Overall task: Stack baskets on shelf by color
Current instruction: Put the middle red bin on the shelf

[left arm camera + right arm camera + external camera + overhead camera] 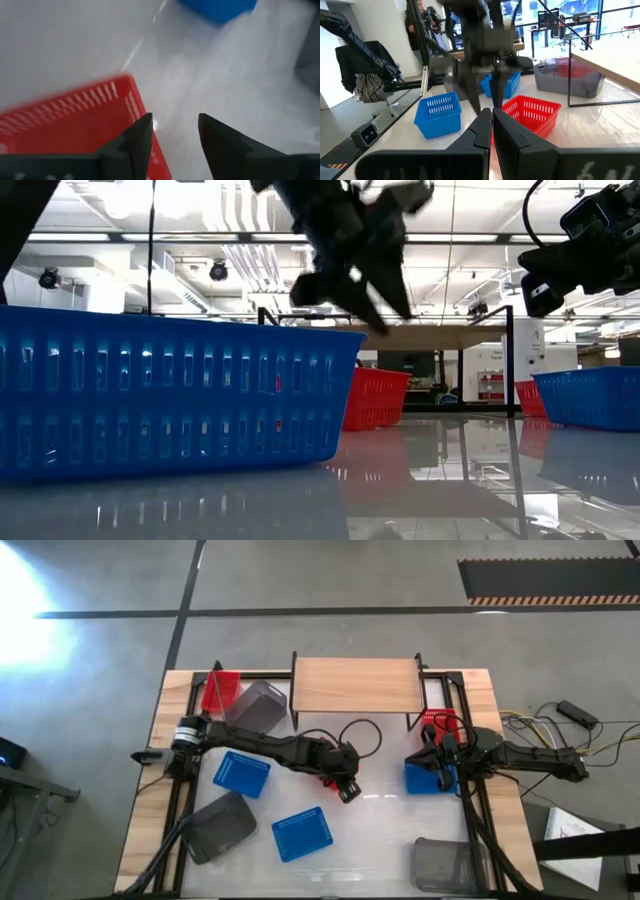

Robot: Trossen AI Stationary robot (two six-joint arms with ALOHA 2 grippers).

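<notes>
My left gripper (347,790) hangs open above the table's middle, well off the surface in the low view (385,310). Just under it stands a red basket (75,120); in the left wrist view one finger (140,135) shows over that basket's corner, apart from it. The same red basket (530,114) sits on the table in the right wrist view. My right gripper (491,114) is shut and empty, raised over a blue basket (420,780) near the table's right edge. The wooden shelf (355,685) stands bare at the far edge.
A red basket (222,690) and a grey one (260,705) sit left of the shelf. Blue baskets (242,772) (302,833) and a grey one (220,825) lie on the left half. Another grey basket (445,865) sits near right; a red one (440,723) by the shelf's right leg.
</notes>
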